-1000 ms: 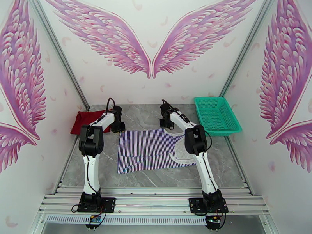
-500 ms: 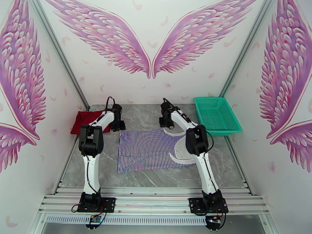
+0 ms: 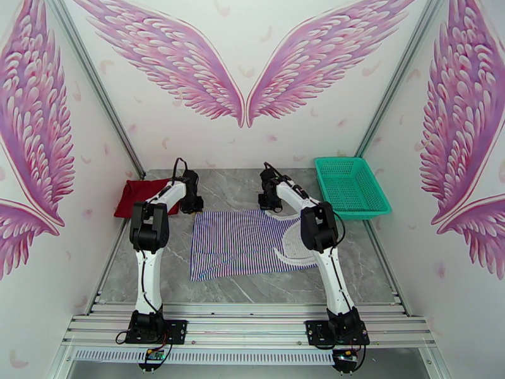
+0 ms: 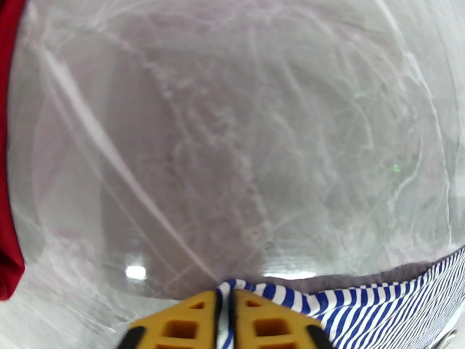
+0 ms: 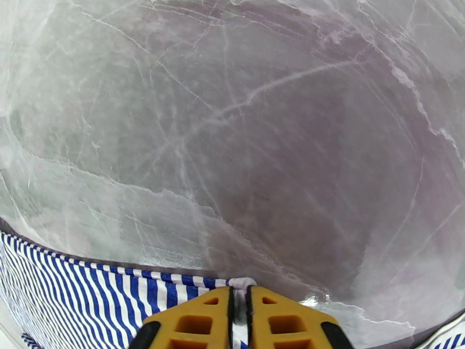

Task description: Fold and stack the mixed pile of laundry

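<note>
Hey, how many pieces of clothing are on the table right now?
2. The striped shirt lies spread in the middle, its far corners pinched by the left gripper and right gripper; the red T-shirt sits at the far left edge. None looks hidden.

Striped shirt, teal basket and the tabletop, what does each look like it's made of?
The striped shirt: soft thin cloth, matte, lying limp and lightly wrinkled. The teal basket: likely moulded plastic, a rigid open mesh. The tabletop: marble-look slab with pale veins, glossy with glare spots; real stone or laminate can't be told.

Shirt (image 3: 243, 244) central on table (image 3: 252, 288), T-shirt (image 3: 134, 194) back-left, seemingly at edge, basket (image 3: 350, 184) back-right.
</note>
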`<state>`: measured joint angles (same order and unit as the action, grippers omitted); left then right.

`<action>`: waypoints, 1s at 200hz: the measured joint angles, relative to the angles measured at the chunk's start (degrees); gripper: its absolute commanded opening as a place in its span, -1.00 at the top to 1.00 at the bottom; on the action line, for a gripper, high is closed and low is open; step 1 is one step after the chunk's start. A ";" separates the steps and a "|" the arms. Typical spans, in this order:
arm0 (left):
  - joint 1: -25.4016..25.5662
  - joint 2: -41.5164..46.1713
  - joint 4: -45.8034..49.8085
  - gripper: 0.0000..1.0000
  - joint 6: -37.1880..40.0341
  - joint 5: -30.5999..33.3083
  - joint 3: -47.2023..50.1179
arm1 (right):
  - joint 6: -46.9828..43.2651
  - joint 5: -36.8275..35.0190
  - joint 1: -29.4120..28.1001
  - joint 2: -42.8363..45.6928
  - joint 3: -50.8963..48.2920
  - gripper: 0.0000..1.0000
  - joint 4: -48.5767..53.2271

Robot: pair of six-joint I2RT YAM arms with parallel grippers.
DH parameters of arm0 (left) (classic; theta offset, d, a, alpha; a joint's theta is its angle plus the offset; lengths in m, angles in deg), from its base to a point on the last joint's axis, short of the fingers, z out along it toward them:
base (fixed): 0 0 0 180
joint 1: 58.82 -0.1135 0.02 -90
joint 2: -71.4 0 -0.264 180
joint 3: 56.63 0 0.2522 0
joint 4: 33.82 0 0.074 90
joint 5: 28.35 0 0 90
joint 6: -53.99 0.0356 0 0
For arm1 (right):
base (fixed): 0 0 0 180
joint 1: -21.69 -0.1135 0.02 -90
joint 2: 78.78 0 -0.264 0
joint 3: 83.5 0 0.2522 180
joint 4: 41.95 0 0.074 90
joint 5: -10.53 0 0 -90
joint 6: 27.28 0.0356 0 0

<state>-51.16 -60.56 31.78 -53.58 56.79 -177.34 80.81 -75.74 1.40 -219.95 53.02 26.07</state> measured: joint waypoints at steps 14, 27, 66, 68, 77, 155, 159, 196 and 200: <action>0.00 0.00 -0.63 1.00 0.31 -0.52 0.00 | 0.11 -0.02 0.00 0.00 0.44 0.88 0.17; 0.00 0.02 -1.16 1.00 0.68 -1.01 0.00 | 0.11 -0.02 0.00 0.00 0.72 0.91 0.48; 0.02 1.05 -2.56 1.00 1.79 -1.49 1.36 | 0.11 -0.04 0.00 0.22 1.03 0.97 0.87; 0.02 1.29 -2.69 1.00 1.92 -1.49 1.64 | 0.11 -0.02 0.00 0.28 1.03 0.97 0.87; 0.02 2.36 -3.02 1.00 2.34 -1.57 2.84 | 0.11 -0.02 0.00 0.57 0.85 0.98 0.85; 0.13 15.93 -10.32 1.00 5.38 -4.96 16.48 | 0.22 -0.04 0.00 13.97 -12.59 1.00 -1.92; 0.13 16.57 -10.67 1.00 5.46 -5.18 17.29 | 0.31 -0.04 0.00 14.62 -13.42 1.00 -2.16; 0.28 21.49 -13.18 1.00 5.84 -6.56 24.48 | 0.85 -0.04 0.00 18.82 -20.41 1.00 -4.24; 0.28 22.16 -13.35 1.00 5.84 -6.69 25.35 | 1.03 -0.07 0.00 19.21 -21.11 1.00 -4.42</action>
<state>-50.87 -38.40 18.42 -47.74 50.10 -151.99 81.84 -75.81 1.40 -200.73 31.91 21.66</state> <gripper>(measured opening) 0.064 0.062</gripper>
